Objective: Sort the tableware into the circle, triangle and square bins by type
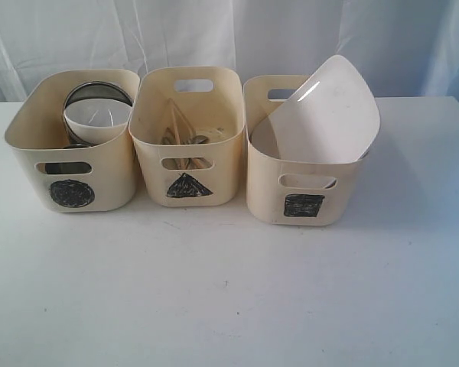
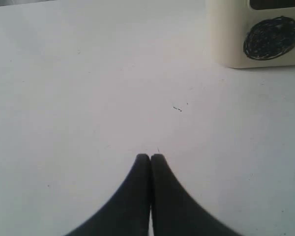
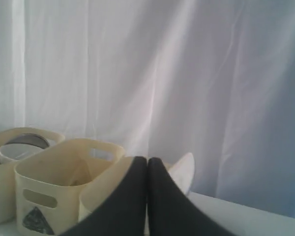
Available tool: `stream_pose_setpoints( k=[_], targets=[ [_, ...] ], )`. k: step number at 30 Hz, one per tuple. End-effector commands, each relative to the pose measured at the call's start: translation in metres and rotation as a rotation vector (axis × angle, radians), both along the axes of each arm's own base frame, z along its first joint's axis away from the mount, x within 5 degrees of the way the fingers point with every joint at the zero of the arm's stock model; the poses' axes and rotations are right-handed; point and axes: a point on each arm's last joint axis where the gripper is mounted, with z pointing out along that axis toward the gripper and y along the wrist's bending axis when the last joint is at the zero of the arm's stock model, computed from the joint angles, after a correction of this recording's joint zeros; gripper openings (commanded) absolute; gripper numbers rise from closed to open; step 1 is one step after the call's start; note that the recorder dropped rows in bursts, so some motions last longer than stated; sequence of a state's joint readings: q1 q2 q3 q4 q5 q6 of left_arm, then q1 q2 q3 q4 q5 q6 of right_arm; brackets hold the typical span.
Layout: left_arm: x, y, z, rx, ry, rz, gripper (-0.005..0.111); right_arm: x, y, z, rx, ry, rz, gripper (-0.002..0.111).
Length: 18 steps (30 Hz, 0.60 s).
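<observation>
Matte white tabletop (image 1: 214, 306) carries rounded cream bins (image 1: 185, 153); left tool (image 2: 150, 157) and right tool (image 3: 147, 160) sit pressed together.

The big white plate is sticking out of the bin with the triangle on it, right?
Not quite. The exterior view shows the big white plate sticking out of the bin with the square on it, the right-hand one in that view.

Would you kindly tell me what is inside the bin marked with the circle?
The circle bin holds a tilted small white bowl, with a steel vessel showing its rim just behind it. Anything lower is hidden by the bin's wall and the bowl.
</observation>
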<state>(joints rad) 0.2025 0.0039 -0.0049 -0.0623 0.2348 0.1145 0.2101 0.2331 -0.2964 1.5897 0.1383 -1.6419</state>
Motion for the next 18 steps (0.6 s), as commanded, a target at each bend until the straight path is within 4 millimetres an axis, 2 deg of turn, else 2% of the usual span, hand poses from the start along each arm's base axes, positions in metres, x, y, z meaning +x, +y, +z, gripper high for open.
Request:
stream_pose_setpoints(
  k=[1,8,18],
  targets=[
    [0.0,-0.001,-0.001,-0.013,-0.004,-0.005,0.0,-0.002,-0.013,-0.019,0.025,0.016,-0.136,0.0],
    [0.0,-0.001,-0.001,-0.013,-0.004,-0.005,0.0,0.0,-0.024,-0.036,0.033,0.05,-0.253,0.0],
    [0.0,-0.001,-0.001,-0.013,-0.004,-0.005,0.0,0.005,-0.021,-0.08,0.021,0.181,-0.238,0.0]
  ],
)
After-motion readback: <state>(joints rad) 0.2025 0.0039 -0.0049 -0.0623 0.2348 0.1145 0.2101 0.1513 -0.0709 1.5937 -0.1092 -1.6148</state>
